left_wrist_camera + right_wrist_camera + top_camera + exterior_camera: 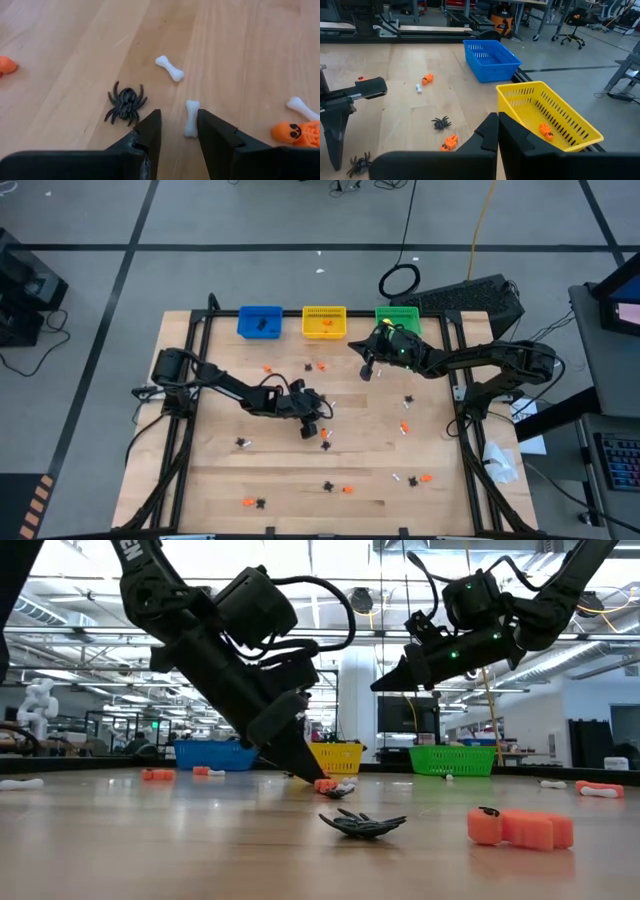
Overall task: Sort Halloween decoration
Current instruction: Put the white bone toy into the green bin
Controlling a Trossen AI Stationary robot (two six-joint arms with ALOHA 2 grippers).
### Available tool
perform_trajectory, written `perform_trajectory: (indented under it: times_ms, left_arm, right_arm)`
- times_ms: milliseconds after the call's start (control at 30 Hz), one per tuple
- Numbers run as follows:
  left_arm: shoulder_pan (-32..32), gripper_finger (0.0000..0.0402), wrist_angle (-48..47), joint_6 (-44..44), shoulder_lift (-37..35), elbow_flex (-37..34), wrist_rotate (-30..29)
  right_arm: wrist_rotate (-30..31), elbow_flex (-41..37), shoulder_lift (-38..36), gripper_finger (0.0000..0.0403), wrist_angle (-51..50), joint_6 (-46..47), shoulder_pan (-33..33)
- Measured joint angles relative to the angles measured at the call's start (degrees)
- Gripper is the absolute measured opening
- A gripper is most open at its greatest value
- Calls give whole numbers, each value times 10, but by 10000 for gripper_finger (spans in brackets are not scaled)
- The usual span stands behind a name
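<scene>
Nearest you on the bench (220, 480), a loose row of trinkets lies along the front edge: three orange pieces (248, 502), black ones and a white one, with bare wood between them; there is room to move here, well clear of the side rails.

Mid-bench, your left tool (179, 131) is down at the wood, its fingers parted narrowly with a white bone (191, 117) standing in the gap; you cannot tell whether the pads touch it. The bone is a small dumbbell shape with knobbed ends, its long axis running straight out between the fingers. Just beside it lies a black spider (125, 102), legs splayed, flat on the wood; a second bone (169, 68) lies farther out, angled across; an orange skull figure (299, 133) sits on the other side with another bone touching it.

Farther back, your right tool (497, 131) hangs above the bench with fingers pressed together and nothing in them, near the rear edge; beyond it stand the blue bin (260, 321), yellow bin (324, 322) and green bin (399, 318), side by side; the yellow one holds an orange piece.
</scene>
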Motion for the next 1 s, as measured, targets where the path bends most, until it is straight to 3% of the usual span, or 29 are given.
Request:
perform_trajectory:
  times_ms: [300, 567, 1000]
  left_arm:
    - [0, 109, 31, 6, 34, 0, 8]
    - [-1, 11, 33, 32, 36, 0, 32]
    - [11, 2, 23, 51, -52, -4, 41]
  right_arm:
    - [0, 0, 0, 0, 0, 0, 0]
    - [0, 0, 0, 0, 1, 0, 0]
    - [0, 0, -9, 0, -13, 0, 0]
